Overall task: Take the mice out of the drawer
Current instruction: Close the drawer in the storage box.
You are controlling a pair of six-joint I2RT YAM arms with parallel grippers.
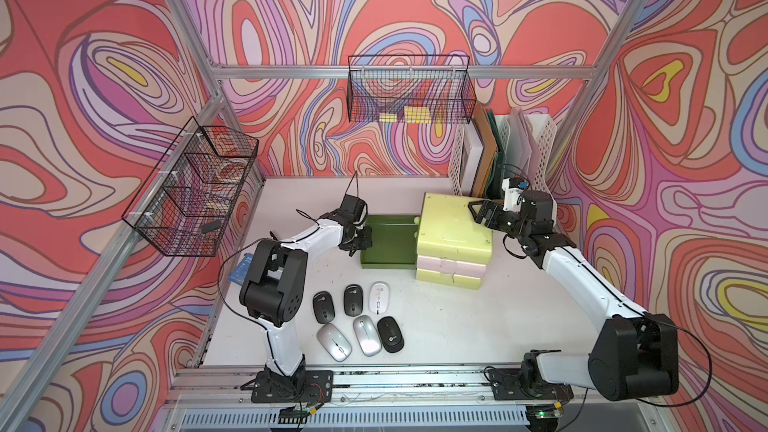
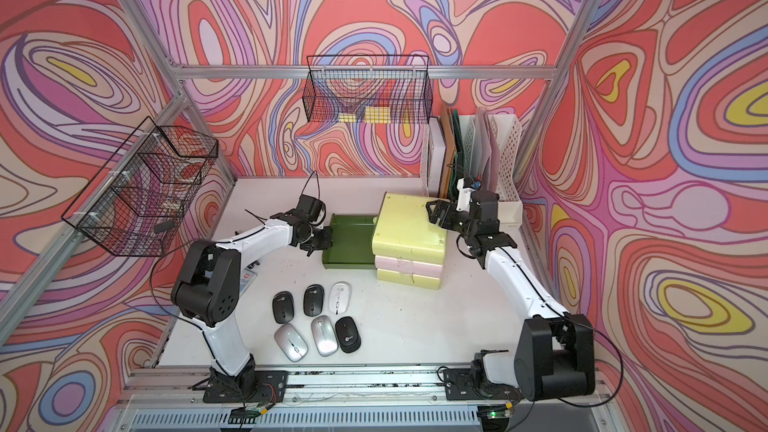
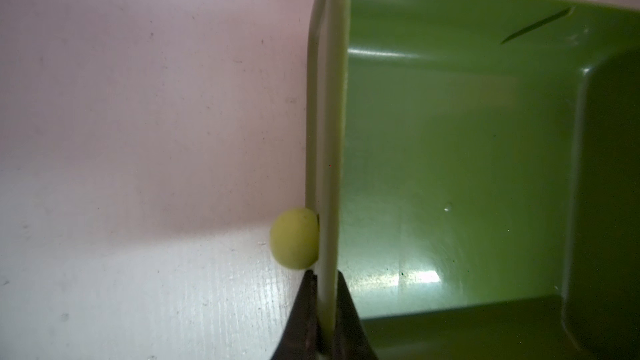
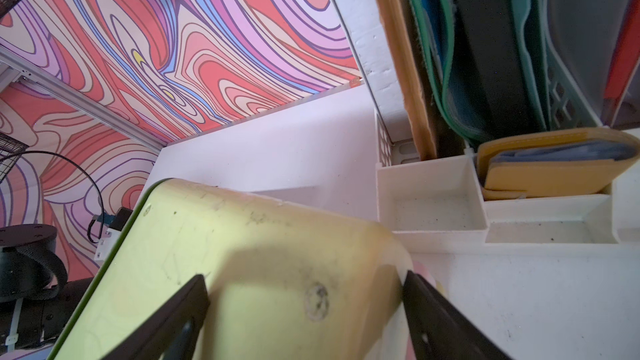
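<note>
Mice (image 1: pixel 365 334), six in all, lie in two rows on the white table (image 1: pixel 478 326), on the arm-base side of the cabinet (image 1: pixel 453 230), nearer the left arm. Its pulled-out green drawer (image 1: pixel 386 243) shows bare. The left gripper (image 1: pixel 362 243) pinches the front panel (image 3: pixel 329 133) beside the knob (image 3: pixel 294 237); closing likely means pushing straight toward the cabinet. The right gripper (image 4: pixel 304 306) stands spread across the cabinet's top corner.
</note>
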